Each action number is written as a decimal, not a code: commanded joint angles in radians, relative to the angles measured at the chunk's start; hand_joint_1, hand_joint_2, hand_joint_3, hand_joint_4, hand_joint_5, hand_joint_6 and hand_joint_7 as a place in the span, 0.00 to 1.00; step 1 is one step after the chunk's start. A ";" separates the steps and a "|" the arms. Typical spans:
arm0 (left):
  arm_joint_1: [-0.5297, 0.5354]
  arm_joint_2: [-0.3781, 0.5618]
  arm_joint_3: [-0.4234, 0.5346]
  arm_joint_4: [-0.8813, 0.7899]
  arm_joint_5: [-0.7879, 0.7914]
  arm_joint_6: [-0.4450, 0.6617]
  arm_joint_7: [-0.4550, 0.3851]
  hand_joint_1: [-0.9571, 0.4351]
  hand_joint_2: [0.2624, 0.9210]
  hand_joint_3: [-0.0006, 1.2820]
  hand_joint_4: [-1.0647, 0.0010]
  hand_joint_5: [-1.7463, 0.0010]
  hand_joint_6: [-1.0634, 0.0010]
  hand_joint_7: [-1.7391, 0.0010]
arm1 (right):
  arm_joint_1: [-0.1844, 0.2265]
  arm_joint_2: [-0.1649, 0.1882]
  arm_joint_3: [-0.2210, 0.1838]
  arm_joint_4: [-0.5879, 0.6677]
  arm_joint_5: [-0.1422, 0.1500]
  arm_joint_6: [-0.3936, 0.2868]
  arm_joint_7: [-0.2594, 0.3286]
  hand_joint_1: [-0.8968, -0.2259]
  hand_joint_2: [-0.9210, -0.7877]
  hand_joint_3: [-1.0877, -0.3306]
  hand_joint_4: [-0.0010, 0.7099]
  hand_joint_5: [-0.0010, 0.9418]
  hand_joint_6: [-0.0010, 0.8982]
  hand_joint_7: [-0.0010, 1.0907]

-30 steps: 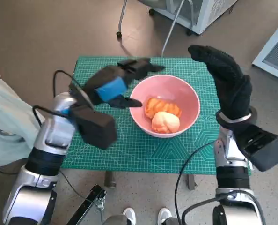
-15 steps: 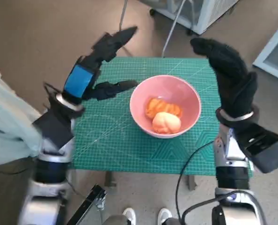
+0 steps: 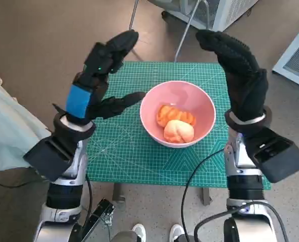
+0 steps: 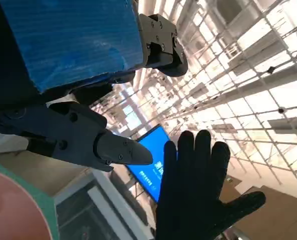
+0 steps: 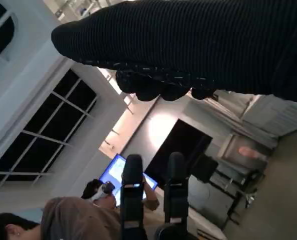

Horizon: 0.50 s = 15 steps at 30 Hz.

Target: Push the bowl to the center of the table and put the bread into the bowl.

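A pink bowl stands near the middle of the green mat. Inside it lie an orange ridged bread and a pale round bun. My left hand is raised left of the bowl, fingers spread, holding nothing. My right hand is raised on the bowl's right, upright and empty, fingers bent. The left wrist view shows my left hand's fingers, the right hand beyond them, and a sliver of the bowl's rim. In the right wrist view the glove spans the picture.
The mat covers a small table with floor all round. White metal furniture legs stand beyond the far edge. Pale cloth hangs at the left. A person sits in the right wrist view. Shoe tips show below the near edge.
My left hand has lifted away from the bowl's left rim and turned upright, fingers spread. The right hand stays raised and has shifted slightly left. Bowl and bread have not moved.
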 commanded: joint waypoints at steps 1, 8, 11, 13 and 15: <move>0.004 -0.012 0.016 0.016 -0.010 -0.018 0.018 0.51 1.00 0.12 0.66 1.00 0.88 0.67 | 0.006 -0.001 0.009 -0.006 -0.017 0.007 -0.012 0.39 0.00 0.43 0.40 0.02 0.00 0.78; 0.005 -0.018 0.022 0.018 -0.003 -0.016 0.036 0.57 1.00 0.17 0.65 1.00 0.87 0.67 | 0.012 -0.009 0.016 -0.020 -0.037 0.006 -0.018 0.40 0.00 0.40 0.40 0.02 0.00 0.78; 0.005 -0.019 0.024 0.019 -0.006 -0.012 0.038 0.58 1.00 0.19 0.65 1.00 0.86 0.68 | 0.014 -0.010 0.017 -0.022 -0.038 0.009 -0.019 0.40 0.00 0.39 0.40 0.01 0.00 0.78; 0.007 -0.020 0.026 0.015 -0.009 -0.009 0.039 0.59 0.99 0.21 0.65 1.00 0.84 0.70 | 0.015 -0.011 0.017 -0.023 -0.038 0.010 -0.019 0.40 0.00 0.39 0.40 0.01 0.00 0.78; 0.008 -0.021 0.026 0.012 -0.010 -0.007 0.041 0.61 0.96 0.26 0.65 1.00 0.82 0.72 | 0.013 -0.011 0.016 -0.017 -0.036 0.008 -0.017 0.40 0.00 0.39 0.40 0.01 0.00 0.77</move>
